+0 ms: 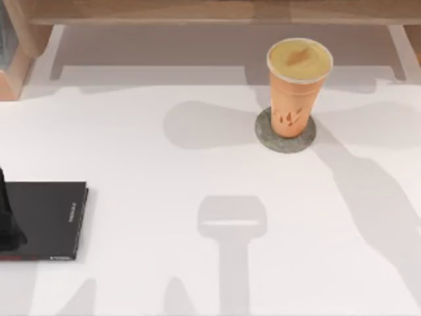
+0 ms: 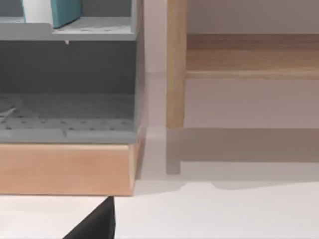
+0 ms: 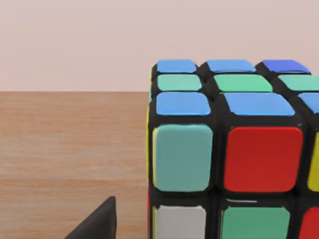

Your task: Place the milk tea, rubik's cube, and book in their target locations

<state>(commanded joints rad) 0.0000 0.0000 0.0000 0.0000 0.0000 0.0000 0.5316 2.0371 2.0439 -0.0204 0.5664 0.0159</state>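
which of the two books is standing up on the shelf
The teal book, seen in the left wrist view upright on the grey shelf with white page edges. The black book lies flat on the table at its left side.

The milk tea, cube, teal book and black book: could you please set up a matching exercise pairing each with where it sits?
Things:
1. milk tea
2. cube
3. teal book
4. black book

Places:
A. up on a grey shelf
B. flat on the table's left side
C. on a round grey coaster
D. on a wooden surface

Pairs: 1-C, 2-D, 3-A, 4-B
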